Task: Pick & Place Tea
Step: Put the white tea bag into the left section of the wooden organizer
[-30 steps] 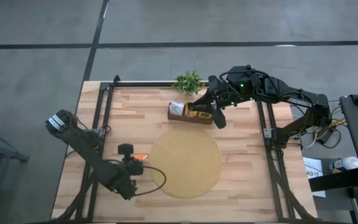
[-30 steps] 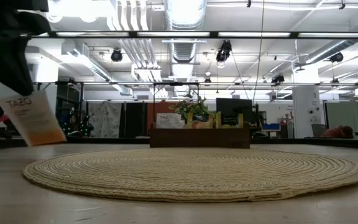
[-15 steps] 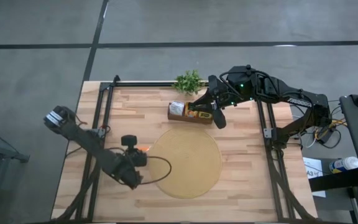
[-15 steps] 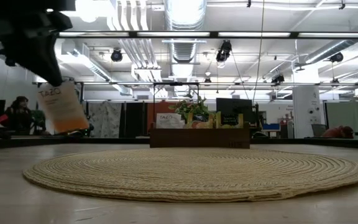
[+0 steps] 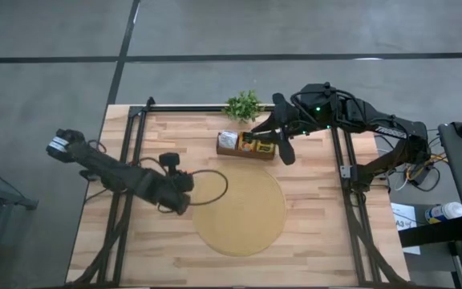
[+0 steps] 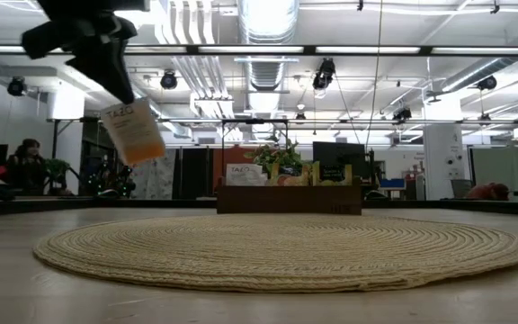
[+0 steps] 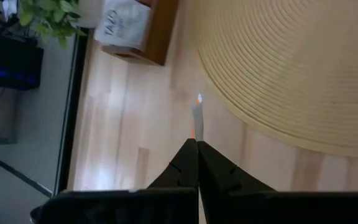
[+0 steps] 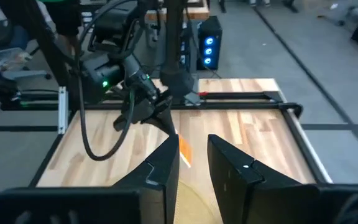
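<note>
Table (image 5: 311,233): pale wood, spreading under and around both arms.
Round mat (image 5: 243,210): woven, tan, lying flat just ahead of the left gripper (image 5: 184,181) and below the level of its fingertips.
Wooden box (image 5: 245,148): well beyond the left gripper, across the mat; well below the right gripper (image 5: 269,138). More packets stand upright in it.
Plant (image 5: 244,104): small and green, just behind the box, on the far side from the left gripper.
Left gripper state: fingers pressed fully together, pinching one tea packet (image 6: 133,132) by its upper edge.
Tea packet place: hanging clear of the table from the left fingertips, tilted, beside the near rim of the mat and not yet over it.
Right gripper state: held high above the table; its two fingers stand narrowly apart, and nothing shows between them in its wrist view.
Handling, as a judgement: the packet looks very light, thin and slightly floppy, so it will likely swing and flutter as the arm travels.
Where to hold: an edge pinch across the flat faces, as here, suits it; a grip near the middle of the edge should limit twisting, and the smooth paper might slip if pinched loosely.
</note>
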Action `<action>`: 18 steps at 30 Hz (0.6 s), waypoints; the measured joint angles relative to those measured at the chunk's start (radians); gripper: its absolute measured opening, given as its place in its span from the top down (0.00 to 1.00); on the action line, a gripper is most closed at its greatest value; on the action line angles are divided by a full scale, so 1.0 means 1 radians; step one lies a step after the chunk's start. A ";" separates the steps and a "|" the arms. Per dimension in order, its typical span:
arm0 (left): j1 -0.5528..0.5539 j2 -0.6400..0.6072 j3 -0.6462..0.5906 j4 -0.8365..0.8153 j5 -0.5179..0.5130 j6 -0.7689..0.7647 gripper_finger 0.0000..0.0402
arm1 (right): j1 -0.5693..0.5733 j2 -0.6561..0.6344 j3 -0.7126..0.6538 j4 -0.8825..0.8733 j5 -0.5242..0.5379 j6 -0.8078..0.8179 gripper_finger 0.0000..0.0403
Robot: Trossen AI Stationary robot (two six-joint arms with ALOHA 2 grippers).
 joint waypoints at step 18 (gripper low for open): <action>0.288 -0.044 0.014 0.300 0.158 0.394 1.00 | 0.000 -0.134 0.000 -0.203 0.096 0.015 0.87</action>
